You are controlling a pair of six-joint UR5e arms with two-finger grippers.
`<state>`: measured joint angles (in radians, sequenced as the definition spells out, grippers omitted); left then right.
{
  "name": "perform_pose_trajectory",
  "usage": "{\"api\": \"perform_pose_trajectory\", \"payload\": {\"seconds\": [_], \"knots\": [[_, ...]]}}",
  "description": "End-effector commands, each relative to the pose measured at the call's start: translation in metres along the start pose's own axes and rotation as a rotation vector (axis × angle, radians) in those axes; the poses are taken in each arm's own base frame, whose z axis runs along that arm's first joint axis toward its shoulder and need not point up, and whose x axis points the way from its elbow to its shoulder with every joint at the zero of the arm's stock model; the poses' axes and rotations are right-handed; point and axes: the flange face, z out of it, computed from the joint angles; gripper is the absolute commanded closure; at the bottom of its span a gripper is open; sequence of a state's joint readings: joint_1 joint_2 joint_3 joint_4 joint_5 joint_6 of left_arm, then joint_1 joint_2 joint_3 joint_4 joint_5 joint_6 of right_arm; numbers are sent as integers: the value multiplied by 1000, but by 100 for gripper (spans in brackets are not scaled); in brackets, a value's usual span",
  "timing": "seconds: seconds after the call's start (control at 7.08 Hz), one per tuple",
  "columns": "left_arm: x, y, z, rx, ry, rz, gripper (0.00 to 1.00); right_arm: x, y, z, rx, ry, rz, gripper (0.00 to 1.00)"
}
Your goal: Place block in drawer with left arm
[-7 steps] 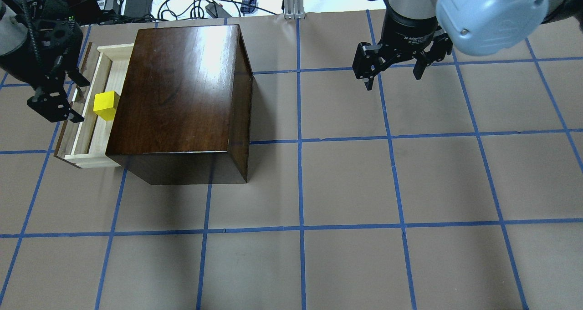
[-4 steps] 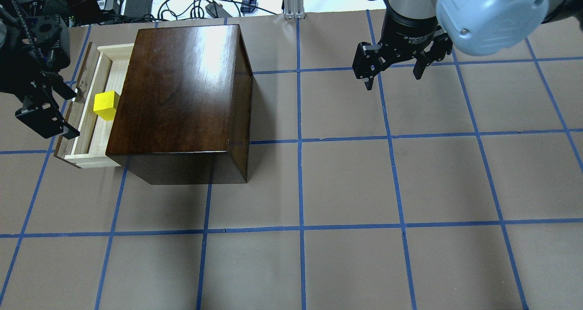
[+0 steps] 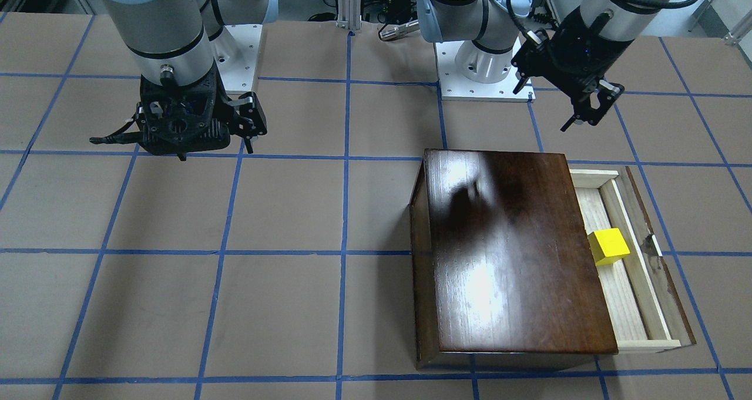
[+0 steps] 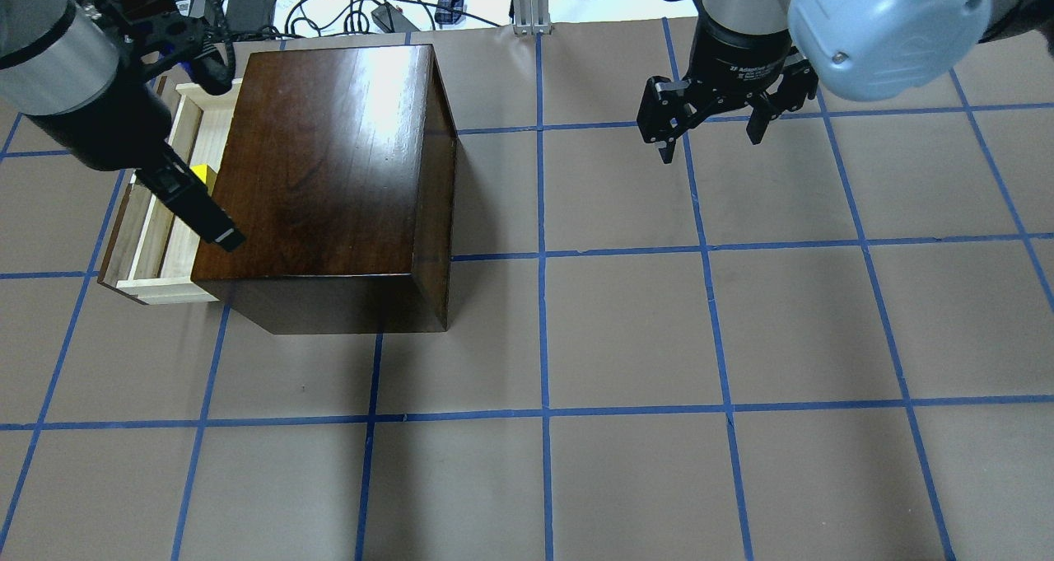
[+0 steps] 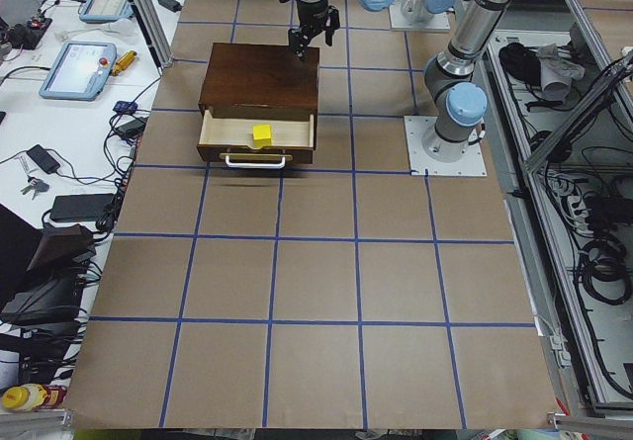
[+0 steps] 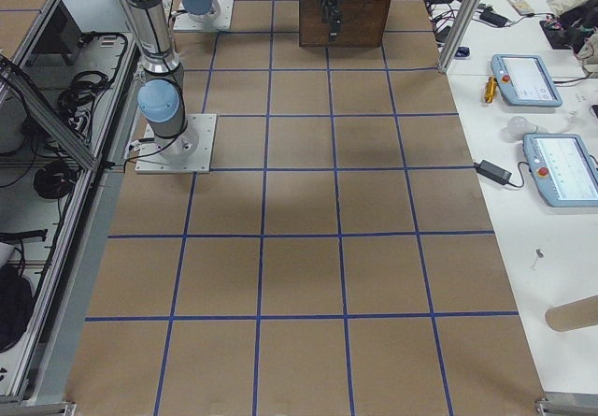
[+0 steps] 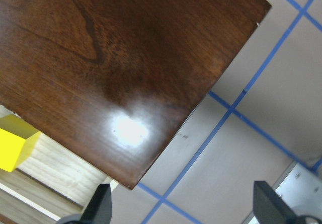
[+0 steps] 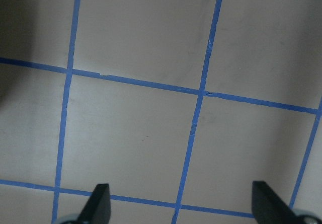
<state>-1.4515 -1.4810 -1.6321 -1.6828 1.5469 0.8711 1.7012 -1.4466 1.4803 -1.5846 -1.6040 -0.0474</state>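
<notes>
The yellow block (image 3: 609,246) lies in the open drawer (image 3: 623,306) of the dark brown box (image 3: 511,253). In the overhead view the block (image 4: 202,173) is mostly hidden behind my left gripper (image 4: 218,164). My left gripper (image 3: 543,109) is open and empty, raised above the box's edge on the drawer side. Its wrist view shows the box top (image 7: 126,58), the block (image 7: 15,143) at the left edge and the fingertips (image 7: 98,206) wide apart. My right gripper (image 4: 712,137) is open and empty, far from the box, over bare table (image 8: 151,123).
The table (image 4: 626,338) is brown with a blue tape grid. Cables and power bricks (image 4: 247,1) lie beyond its far edge. The arm bases (image 3: 484,65) stand on the robot's side of the box. Tablets (image 5: 79,69) lie on a side bench.
My left gripper has left its place beside the drawer front, risen and swung over the drawer and box edge. The block stays in the drawer. The right arm has not moved.
</notes>
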Motion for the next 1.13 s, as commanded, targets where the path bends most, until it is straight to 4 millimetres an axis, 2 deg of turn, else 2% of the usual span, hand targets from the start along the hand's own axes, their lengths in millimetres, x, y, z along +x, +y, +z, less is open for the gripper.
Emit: {"api": "perform_pose_trajectory", "payload": {"seconds": [0.0,0.42,0.57,0.99], "knots": [[43,-28,2,-3,-19,-174,0,0,0,0,0,1,0,0],[76,-45,7,-6,-24,-581,0,0,0,0,0,-1,1,0],[78,-47,0,29,-38,-610,0,0,0,0,0,0,0,0],[56,-45,-14,132,-73,-705,0,0,0,0,0,1,0,0]]}}
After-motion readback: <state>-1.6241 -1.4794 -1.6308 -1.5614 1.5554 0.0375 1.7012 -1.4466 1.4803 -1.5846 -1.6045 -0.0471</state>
